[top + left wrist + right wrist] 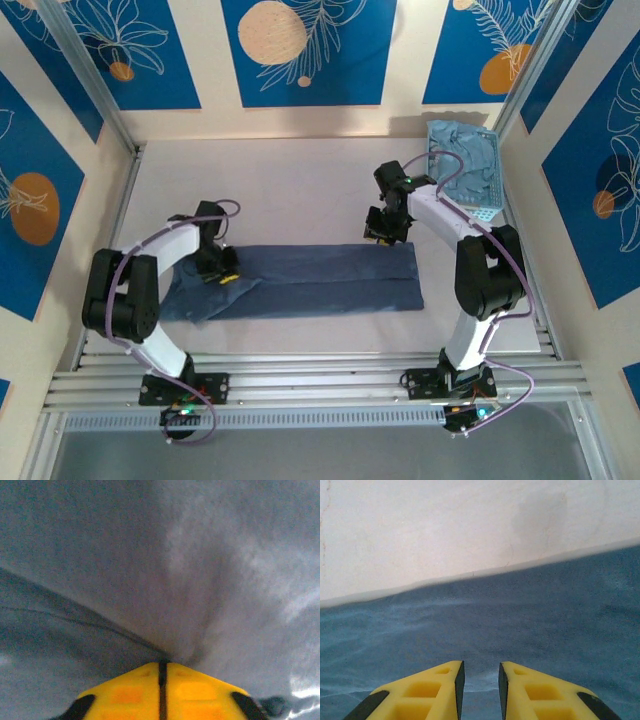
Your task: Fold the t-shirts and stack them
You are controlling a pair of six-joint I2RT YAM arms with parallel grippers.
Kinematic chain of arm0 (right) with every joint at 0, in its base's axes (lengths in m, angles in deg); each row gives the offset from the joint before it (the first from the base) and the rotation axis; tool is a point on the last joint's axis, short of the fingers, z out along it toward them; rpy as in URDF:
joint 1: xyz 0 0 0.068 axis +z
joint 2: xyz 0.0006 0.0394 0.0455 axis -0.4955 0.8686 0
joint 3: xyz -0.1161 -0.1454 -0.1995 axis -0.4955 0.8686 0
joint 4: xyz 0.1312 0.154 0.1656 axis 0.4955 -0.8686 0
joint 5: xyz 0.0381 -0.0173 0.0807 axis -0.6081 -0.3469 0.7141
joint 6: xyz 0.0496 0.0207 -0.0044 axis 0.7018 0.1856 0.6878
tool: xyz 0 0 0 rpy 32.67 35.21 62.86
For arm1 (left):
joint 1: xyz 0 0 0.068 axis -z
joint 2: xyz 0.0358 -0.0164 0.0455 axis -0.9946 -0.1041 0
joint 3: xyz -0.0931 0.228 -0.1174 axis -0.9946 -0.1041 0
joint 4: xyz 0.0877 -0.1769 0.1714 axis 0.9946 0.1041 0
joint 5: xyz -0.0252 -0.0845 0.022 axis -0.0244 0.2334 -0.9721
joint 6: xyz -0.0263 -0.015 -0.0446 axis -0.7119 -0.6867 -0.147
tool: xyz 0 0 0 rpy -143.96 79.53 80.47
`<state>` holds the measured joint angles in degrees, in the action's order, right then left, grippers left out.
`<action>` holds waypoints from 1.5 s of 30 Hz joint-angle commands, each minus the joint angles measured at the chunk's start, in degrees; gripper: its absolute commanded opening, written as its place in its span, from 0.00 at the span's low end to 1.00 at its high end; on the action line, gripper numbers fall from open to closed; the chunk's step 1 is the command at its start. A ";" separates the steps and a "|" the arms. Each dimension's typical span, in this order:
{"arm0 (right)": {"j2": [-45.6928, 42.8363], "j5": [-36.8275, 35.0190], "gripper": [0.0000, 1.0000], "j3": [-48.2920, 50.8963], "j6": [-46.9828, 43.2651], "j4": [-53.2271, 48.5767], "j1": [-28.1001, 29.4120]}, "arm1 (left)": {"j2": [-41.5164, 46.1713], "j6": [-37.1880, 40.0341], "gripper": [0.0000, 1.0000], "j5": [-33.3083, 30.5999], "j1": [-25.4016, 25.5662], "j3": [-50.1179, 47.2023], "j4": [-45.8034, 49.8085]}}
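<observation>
Lying across the middle of the frame in the top view, the dark slate-blue cloth t-shirt (320, 280) is folded into 1 long flat band that runs from left to right on the pale table top (300, 190). The left gripper (222, 272) stands on the left end of this band, where the cloth is a little bunched. In the left wrist view its 2 yellow fingers (125, 695) are pressed together at the bottom centre, with only a thin dark line between them. A ridge of the dark cloth (150, 555) runs down into their tips, so this gripper pinches the t-shirt.

The right gripper (385, 230) is at the upper edge of the band, near its right end. In the right wrist view its yellow fingers (420, 695) stand a narrow gap apart at the bottom of the frame, and nothing is between them. I cannot tell if they touch the cloth (520, 630). The straight cloth edge crosses the frame, rising to the right, with bare table (445, 530) above it.

At the upper right of the top view, the pale blue perforated plastic basket (487, 208) holds the crumpled pale sky-blue t-shirts (465, 160).
</observation>
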<state>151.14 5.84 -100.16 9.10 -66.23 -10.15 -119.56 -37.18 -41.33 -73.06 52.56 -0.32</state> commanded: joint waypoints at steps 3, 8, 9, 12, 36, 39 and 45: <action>-1.75 0.78 0.28 0.09 -0.04 -0.69 0.58 | 5.75 -3.78 0.02 0.26 2.14 -1.58 6.88; -1.63 0.95 0.28 0.58 -0.04 -0.52 0.69 | 10.37 -9.43 0.04 1.26 3.98 -3.38 9.61; -1.67 0.95 0.28 0.74 -0.04 -0.52 0.75 | 10.95 -10.35 0.04 1.80 4.19 -3.95 9.61; -1.62 1.12 0.28 1.08 -0.04 -0.43 0.77 | 11.60 -12.72 0.13 2.43 5.41 -5.13 9.92; -2.45 11.16 0.29 5.32 -2.18 6.32 2.60 | 8.47 -1.33 0.32 2.50 -15.25 -0.48 6.52; -1.24 10.19 0.29 3.43 -2.61 5.12 4.27 | 7.81 -3.72 0.23 9.62 -12.60 -1.72 0.99; -0.79 9.94 0.29 3.14 -1.53 5.20 4.45 | 4.87 -5.94 0.13 6.70 -0.89 -4.12 1.61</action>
<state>149.76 14.21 -95.44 7.81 -60.83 -5.49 -112.96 -42.28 -35.08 -77.54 50.55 0.90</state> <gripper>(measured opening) 0.291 0.135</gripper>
